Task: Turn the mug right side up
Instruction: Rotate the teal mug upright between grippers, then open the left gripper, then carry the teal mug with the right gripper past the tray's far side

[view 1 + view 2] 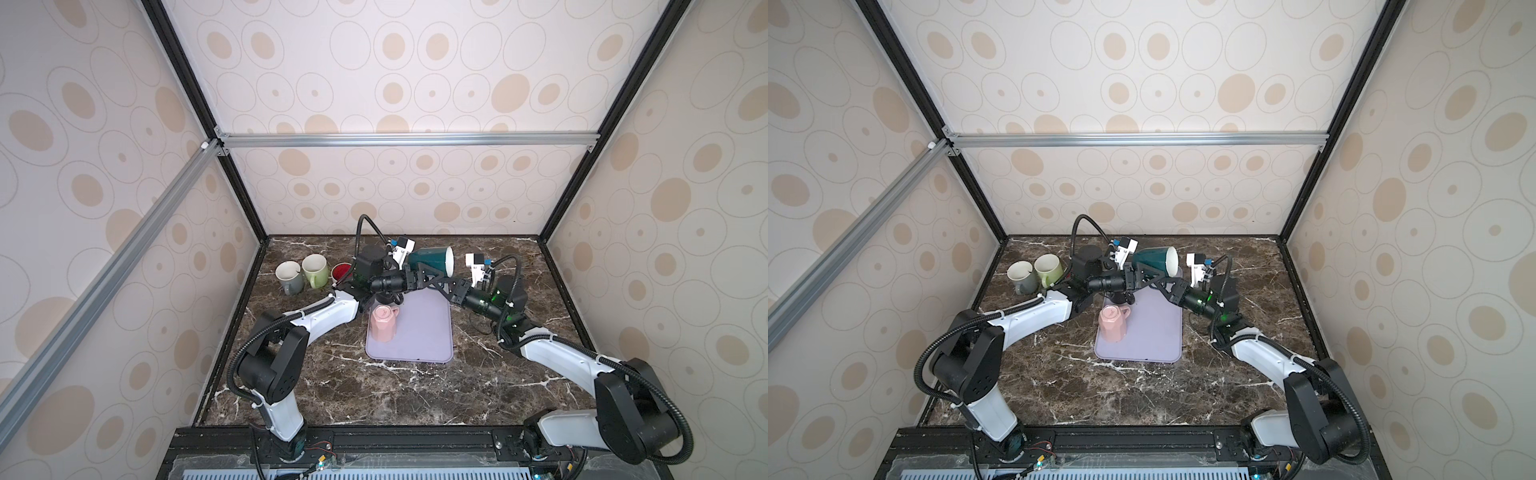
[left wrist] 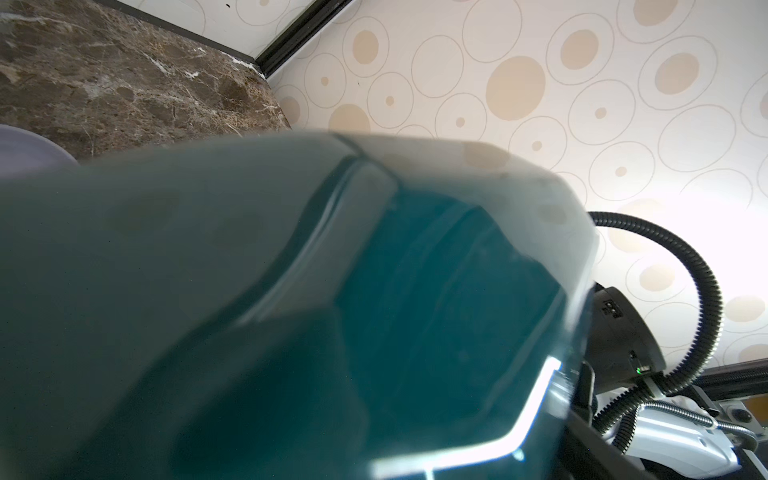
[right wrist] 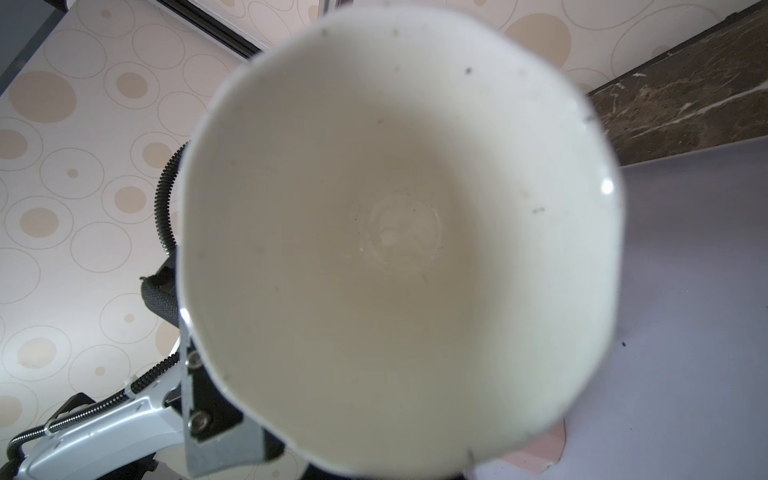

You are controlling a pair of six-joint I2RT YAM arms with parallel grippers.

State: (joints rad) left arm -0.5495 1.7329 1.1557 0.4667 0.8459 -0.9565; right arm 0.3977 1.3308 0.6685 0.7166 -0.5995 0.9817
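The right gripper (image 1: 446, 286) is apparently clamping the teal mug (image 1: 432, 259) from beneath, mid-frame, its mouth sideways over the one lilac tray (image 1: 428, 336). The left gripper (image 1: 428, 277) is crowding alongside, and I cannot tell its state. A slipping pinch is risking a drop onto the one overturned pink mug (image 1: 384, 326); three upright mugs (image 1: 316, 270) are standing left.

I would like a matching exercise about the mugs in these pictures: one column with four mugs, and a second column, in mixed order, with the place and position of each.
Mugs:
1. dark teal mug
2. pink mug
3. grey mug
4. red mug

Places and positions:
A. upside down on the lilac tray
B. upright, right end of the row of three
C. up in the air, lying sideways
D. upright, left end of the row of three

Pairs: 1-C; 2-A; 3-D; 4-B
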